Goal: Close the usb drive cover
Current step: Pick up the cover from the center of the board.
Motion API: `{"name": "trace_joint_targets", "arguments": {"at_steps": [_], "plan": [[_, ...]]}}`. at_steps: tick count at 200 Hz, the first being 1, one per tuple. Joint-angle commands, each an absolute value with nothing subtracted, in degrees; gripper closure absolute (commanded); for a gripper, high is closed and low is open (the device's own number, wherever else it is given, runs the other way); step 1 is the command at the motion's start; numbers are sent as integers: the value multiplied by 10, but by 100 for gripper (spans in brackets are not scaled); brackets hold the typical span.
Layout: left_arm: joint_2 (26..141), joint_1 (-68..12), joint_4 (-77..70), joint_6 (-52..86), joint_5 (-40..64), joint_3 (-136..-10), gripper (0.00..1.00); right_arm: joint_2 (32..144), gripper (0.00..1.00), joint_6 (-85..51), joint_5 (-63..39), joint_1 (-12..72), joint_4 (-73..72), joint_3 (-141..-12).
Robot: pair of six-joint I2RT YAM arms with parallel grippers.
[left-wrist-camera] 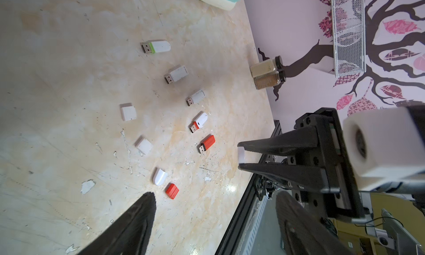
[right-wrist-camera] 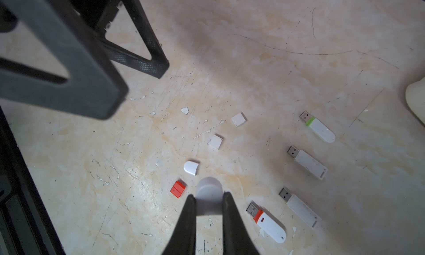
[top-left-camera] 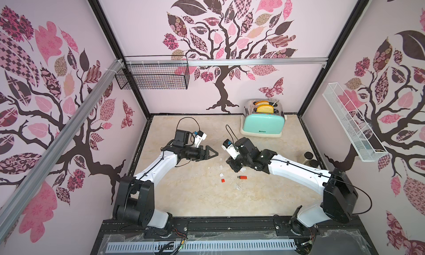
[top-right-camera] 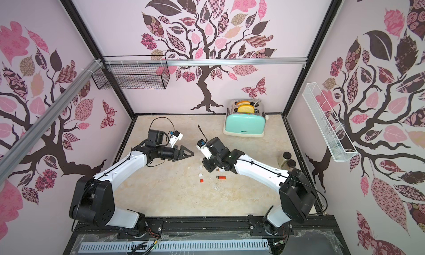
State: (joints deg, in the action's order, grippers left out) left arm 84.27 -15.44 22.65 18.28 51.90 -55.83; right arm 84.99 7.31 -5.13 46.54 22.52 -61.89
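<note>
1. White rounded cap (right-wrist-camera: 209, 184) sits pinched in my right gripper (right-wrist-camera: 209, 195), held off the worktop (right-wrist-camera: 253, 58).
2. My left gripper (top-left-camera: 213, 153) hangs spread wide, empty.
3. Five usb drives (left-wrist-camera: 176, 74) lie on the worktop, every plug bare. None is capped yet, so mating cap to drive is all left to do, perhaps on the orange-collared drive (right-wrist-camera: 266, 221) nearby.

Cap (top-left-camera: 222, 180) prob. L of drive (top-left-camera: 243, 177)
</note>
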Motion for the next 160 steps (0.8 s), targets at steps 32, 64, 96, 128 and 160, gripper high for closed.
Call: {"name": "trace_joint_targets", "arguments": {"at_steps": [32, 64, 96, 128, 160], "plan": [[863, -170, 212, 205, 589, -578, 25, 834, 100, 97, -83, 482, 155, -606], [865, -177, 214, 208, 610, -576, 28, 828, 100, 90, -89, 486, 138, -599], [871, -195, 246, 185, 612, -588, 35, 836, 100, 89, -88, 490, 151, -618], [875, -200, 246, 188, 605, -589, 47, 837, 100, 94, -84, 494, 145, -621], [874, -206, 234, 193, 605, -579, 53, 831, 100, 90, -92, 497, 120, -609]]}}
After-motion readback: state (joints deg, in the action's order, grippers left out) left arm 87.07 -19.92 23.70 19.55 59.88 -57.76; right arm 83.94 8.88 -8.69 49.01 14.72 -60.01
